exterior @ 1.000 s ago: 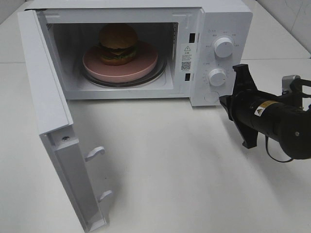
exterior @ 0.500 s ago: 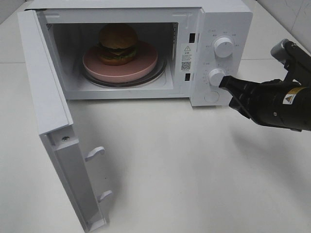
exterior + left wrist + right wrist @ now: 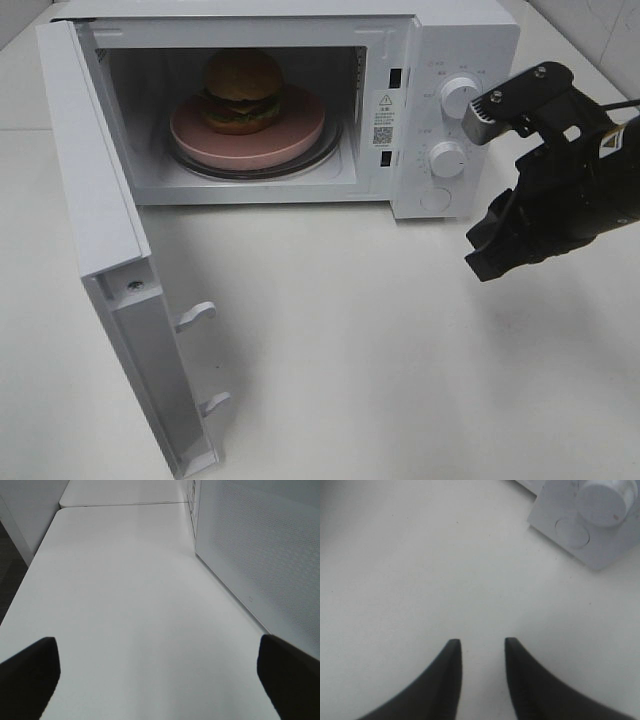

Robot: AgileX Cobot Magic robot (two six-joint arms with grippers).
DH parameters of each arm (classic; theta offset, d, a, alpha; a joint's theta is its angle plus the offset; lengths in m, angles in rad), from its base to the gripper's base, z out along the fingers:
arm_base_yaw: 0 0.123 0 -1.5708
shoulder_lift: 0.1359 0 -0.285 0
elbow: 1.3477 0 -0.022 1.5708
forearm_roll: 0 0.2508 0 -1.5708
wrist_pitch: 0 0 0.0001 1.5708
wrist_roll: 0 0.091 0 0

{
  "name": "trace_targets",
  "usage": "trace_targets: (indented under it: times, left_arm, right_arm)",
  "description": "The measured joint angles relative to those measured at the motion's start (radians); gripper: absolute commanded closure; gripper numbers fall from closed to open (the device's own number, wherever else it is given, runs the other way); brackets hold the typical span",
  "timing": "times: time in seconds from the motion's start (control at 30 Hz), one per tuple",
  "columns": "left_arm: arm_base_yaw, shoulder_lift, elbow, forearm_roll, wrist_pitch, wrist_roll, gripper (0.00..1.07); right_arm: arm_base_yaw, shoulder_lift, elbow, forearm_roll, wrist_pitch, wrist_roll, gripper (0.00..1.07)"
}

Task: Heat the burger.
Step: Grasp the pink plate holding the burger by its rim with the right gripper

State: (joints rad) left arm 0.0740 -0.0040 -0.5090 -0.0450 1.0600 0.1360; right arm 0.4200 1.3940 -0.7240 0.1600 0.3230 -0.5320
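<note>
Closing the door looks to be the step in hand: a steady push on its outer face, carried through the swing until it latches, would serve.
Left gripper: jaws spread wide, empty, beside that face.
Right gripper: jaws slightly parted, empty, near the lower knob.
Burger: on pink plate inside microwave, well apart from both pairs of jaws.

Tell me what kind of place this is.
Probably a robot test bench mocked up as a kitchen corner, not a real kitchen: a white microwave stands door-open on a white table, a burger on a pink plate sits inside, and a black robot arm hangs beside it.
</note>
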Motion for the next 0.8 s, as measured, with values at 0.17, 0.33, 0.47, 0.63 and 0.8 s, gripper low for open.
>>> trace_targets:
  times: [0.17, 0.33, 0.47, 0.63, 0.8]
  left_arm:
    - [0.000, 0.000, 0.000, 0.000, 0.000, 0.000, 0.02]
    - [0.000, 0.000, 0.000, 0.000, 0.000, 0.000, 0.02]
    - [0.000, 0.000, 0.000, 0.000, 0.000, 0.000, 0.02]
    - [0.000, 0.000, 0.000, 0.000, 0.000, 0.000, 0.02]
    - [0.000, 0.000, 0.000, 0.000, 0.000, 0.000, 0.02]
  right_arm:
    - [0.019, -0.003, -0.021, 0.000, 0.007, -0.136, 0.06]
    - [0.054, 0.026, -0.059, 0.003, 0.093, -0.351, 0.07]
    - [0.076, 0.087, -0.122, 0.001, 0.215, -0.475, 0.07]
    - [0.124, 0.224, -0.298, -0.051, 0.389, -0.552, 0.09]
    - [0.170, 0.322, -0.454, -0.077, 0.442, -0.591, 0.10]
